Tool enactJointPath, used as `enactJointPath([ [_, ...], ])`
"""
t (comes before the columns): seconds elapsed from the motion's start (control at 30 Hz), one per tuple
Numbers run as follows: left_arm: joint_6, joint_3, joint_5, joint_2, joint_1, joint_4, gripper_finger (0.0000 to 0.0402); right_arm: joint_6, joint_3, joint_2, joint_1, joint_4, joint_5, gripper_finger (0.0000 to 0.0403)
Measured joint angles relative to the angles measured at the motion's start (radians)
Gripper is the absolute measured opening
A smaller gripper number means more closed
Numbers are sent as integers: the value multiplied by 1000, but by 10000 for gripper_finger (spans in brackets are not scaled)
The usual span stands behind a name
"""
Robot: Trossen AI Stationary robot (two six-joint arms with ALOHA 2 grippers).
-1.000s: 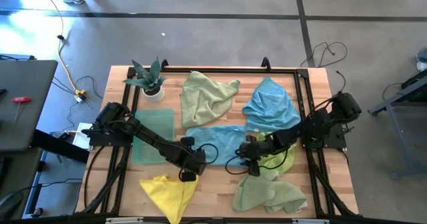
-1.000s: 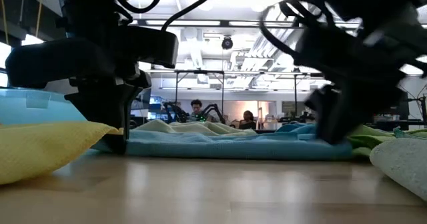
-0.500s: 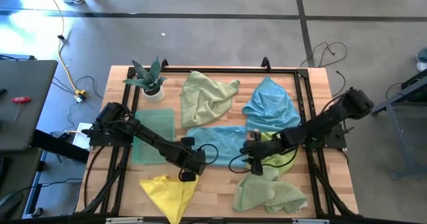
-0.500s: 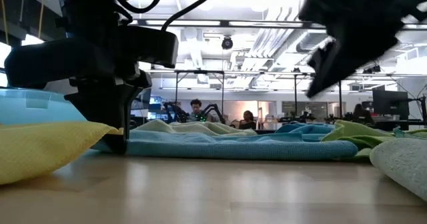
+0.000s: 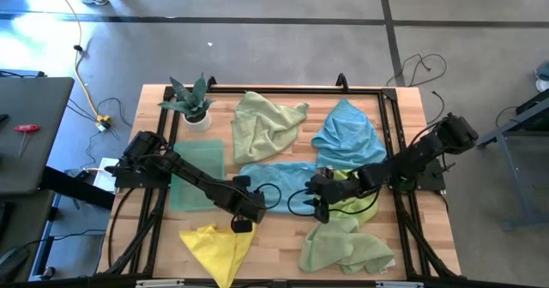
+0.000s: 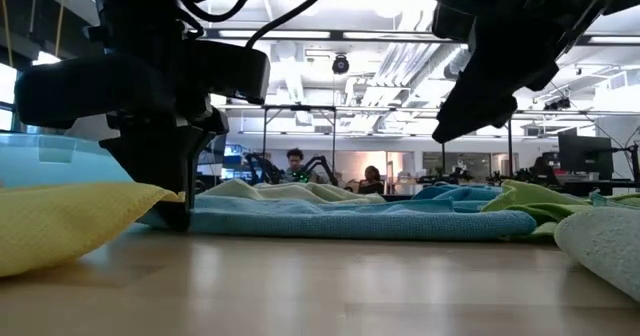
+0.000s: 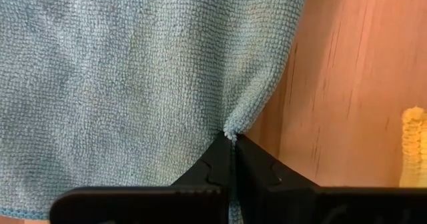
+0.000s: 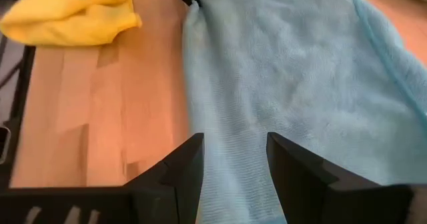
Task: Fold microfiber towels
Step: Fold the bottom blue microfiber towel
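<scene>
While the left jaws (image 7: 231, 144) stand pressed together, they pinch the near left corner of the sky blue towel (image 5: 279, 178), which lies spread flat at the middle of the desk (image 5: 274, 241). From the left wrist camera, the cloth's pointed corner sits exactly between the two dark fingertips (image 7: 217, 159), and the rest of the cloth spreads away from them over the wood. In the low view, this gripper reaches down to the desk surface at the towel's edge.

The right jaws (image 8: 235, 159) are parted and hold nothing. They hang above the right part of the same blue towel, and the cloth shows through the gap between the two fingers (image 8: 183, 164). In the low view, this gripper is clearly raised off the desk, not touching the cloth.

Other towels lie around. A yellow towel (image 5: 219, 243) is crumpled at the near edge, just beside the left gripper. A teal see-through plastic bin stands under the left arm. A pale green towel (image 5: 268, 123) is bunched at the far side, next to a second blue towel (image 5: 347, 134) heaped to its right. One more pale green towel (image 5: 343, 249) lies near the front right corner, and a bright green-yellow cloth (image 5: 360, 204) is under the right arm
</scene>
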Motion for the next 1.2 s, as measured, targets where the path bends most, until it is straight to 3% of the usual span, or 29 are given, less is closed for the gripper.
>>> enactJointPath([
  [0.3,-1,-3,3,-31,-1,3,7,64,0,-1,0,-5,-46,168],
  [0.53,-37,-3,46,-37,-2,11,72,62,0,-1,0,-9,-74,204],
  [0.8,-98,76,259,-40,13,-61,134,-21,0,-2,0,-63,-135,200],
  [1.0,-73,181,206,-42,9,-15,137,-123,0,-57,29,-110,-154,188],
  [1.2,-23,191,-15,-33,16,314,133,-100,0,-204,76,-287,-91,184],
])
